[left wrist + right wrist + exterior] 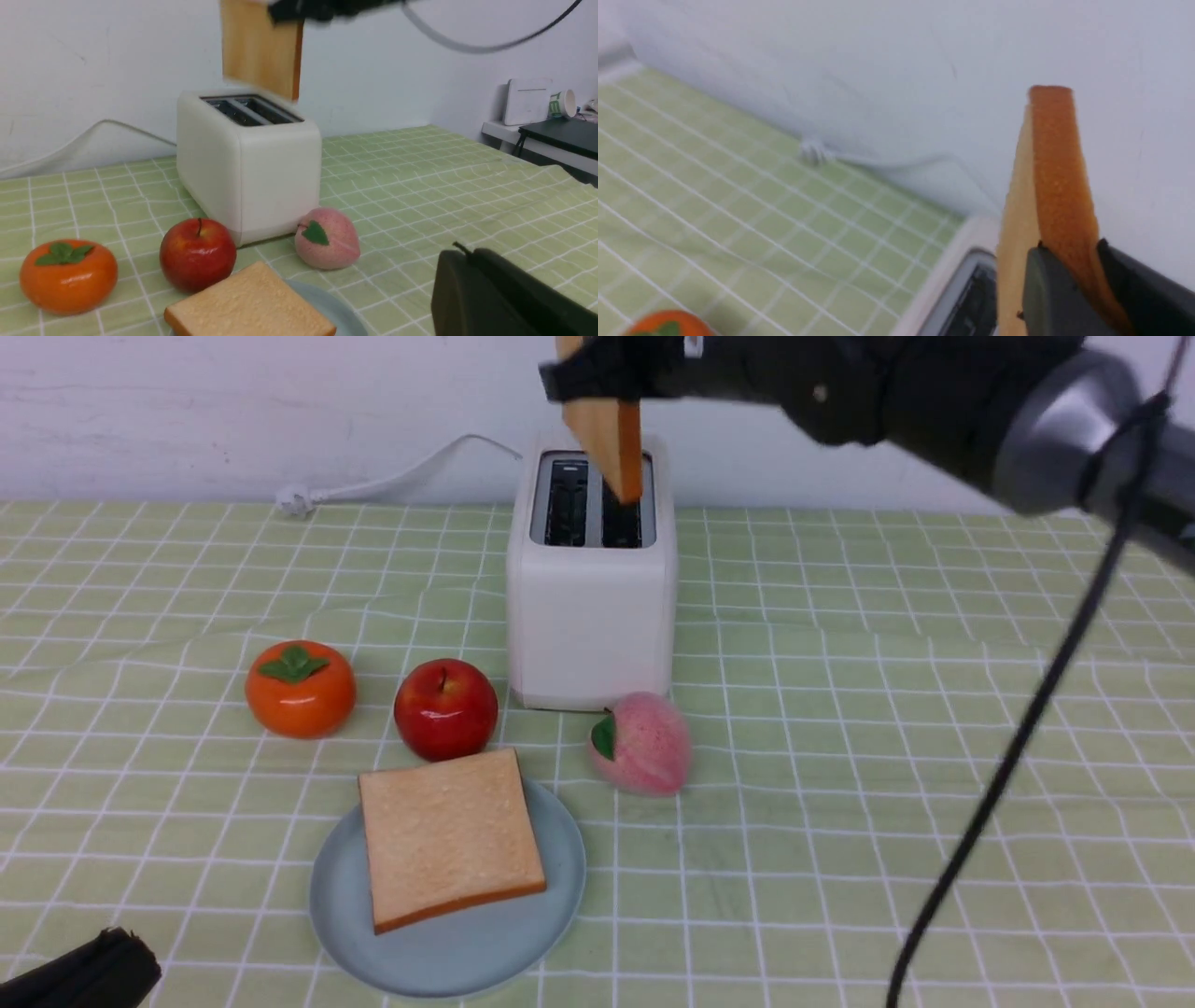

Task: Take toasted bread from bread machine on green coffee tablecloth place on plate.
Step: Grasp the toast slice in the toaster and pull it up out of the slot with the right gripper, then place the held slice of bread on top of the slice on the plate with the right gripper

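The white bread machine [590,581] stands at the back middle of the green coffee tablecloth [887,728]; both its slots show dark. My right gripper [597,378] is shut on a slice of toasted bread [611,443] and holds it upright just above the right slot, clear of the bread machine in the left wrist view [259,49]. The right wrist view shows its pads [1045,289] clamped on the orange-brown crust [1057,177]. A second slice [448,835] lies flat on the pale blue plate [448,952]. My left gripper [460,254] is shut and empty, held high to the left of the plate.
An orange persimmon [300,689], a red apple [445,707] and a pink peach [642,742] sit between the bread machine and the plate. The white cord [392,481] runs along the back wall. My right arm's black cable [1018,737] hangs over the right side.
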Controlling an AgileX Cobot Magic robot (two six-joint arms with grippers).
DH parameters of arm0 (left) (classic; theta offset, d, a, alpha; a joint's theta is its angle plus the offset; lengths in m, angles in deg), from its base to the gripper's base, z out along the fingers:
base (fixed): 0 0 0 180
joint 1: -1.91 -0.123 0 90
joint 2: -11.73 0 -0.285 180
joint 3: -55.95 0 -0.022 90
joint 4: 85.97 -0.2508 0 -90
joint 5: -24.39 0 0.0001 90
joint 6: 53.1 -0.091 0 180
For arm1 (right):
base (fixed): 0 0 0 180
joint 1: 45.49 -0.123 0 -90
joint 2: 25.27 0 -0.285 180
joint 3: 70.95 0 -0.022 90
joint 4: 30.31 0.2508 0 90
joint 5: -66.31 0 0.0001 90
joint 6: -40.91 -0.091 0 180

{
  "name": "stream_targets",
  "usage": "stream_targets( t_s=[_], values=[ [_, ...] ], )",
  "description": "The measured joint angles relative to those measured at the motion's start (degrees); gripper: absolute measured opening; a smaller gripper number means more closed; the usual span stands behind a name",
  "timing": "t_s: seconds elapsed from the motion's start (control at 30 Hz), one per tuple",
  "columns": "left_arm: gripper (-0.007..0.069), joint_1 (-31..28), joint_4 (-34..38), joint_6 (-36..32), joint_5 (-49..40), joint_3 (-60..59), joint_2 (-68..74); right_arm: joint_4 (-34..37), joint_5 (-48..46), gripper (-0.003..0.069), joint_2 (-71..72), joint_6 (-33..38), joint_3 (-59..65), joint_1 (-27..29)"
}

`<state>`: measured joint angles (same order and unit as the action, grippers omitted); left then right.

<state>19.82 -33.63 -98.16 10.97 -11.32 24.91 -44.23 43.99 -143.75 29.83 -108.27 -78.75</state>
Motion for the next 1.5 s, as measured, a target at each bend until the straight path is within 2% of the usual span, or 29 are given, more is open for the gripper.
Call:
stream_targets(
  t_s=[0.13,0.2,0.23,0.27,0.33,0.4,0.43,0.47,0.57,0.6,0.67,0.77,1.07,1.5],
  values=[
    [-0.0013,0.0,-0.1,0.0,2.0,-0.8,0.0,1.4,-9.9,0.0102,5.8,0.2,-0.2,-2.7],
    [-0.0013,0.0,0.0,0.0,3.5,-0.8,0.0,5.0,-20.2,0.0102,8.9,3.2,-0.2,-4.5],
    [-0.0013,0.0,0.0,0.0,3.5,-0.8,0.0,5.4,-20.9,0.0102,9.0,3.6,-0.2,-4.6],
    [-0.0013,0.0,0.0,0.0,3.7,-0.8,0.0,10.5,-26.5,0.0102,10.2,7.4,0.3,-5.4],
    [-0.0013,0.0,0.0,0.0,3.7,-0.8,0.0,14.3,-29.0,0.0102,10.7,9.8,1.1,-5.8],
    [-0.0013,0.0,0.0,0.0,3.7,-0.8,0.0,26.8,-34.4,0.0102,11.7,16.9,4.9,-6.3],
    [-0.0013,0.0,0.0,0.0,3.7,-0.8,0.0,27.9,-34.7,0.0102,11.7,17.4,5.2,-6.3],
    [-0.0013,0.0,0.0,0.0,3.7,-0.8,0.0,35.2,-36.2,0.0102,11.7,21.3,8.3,-6.4],
    [-0.0013,0.0,0.0,0.0,3.7,-0.8,0.0,48.4,-35.2,0.0102,10.9,29.9,16.4,-6.8],
    [-0.0013,0.0,0.0,0.0,3.7,-0.8,0.0,49.1,-34.9,0.0102,10.6,30.3,16.9,-6.8],
    [-0.0013,0.0,0.0,0.0,3.7,-0.8,0.0,56.5,-30.5,0.0102,8.4,35.6,21.4,-6.8],
    [-0.0011,0.0,0.0,0.0,3.7,-0.8,0.0,62.5,-25.9,0.0102,4.7,40.5,22.8,-6.8],
    [-0.001,0.0,2.5,1.1,1.8,-0.9,0.0,73.6,-23.0,0.0102,-1.9,45.5,23.0,-4.0],
    [-0.001,0.0,4.2,2.1,1.5,-11.6,0.0,76.2,-24.7,0.0102,-2.6,46.3,23.0,-2.9]
  ],
)
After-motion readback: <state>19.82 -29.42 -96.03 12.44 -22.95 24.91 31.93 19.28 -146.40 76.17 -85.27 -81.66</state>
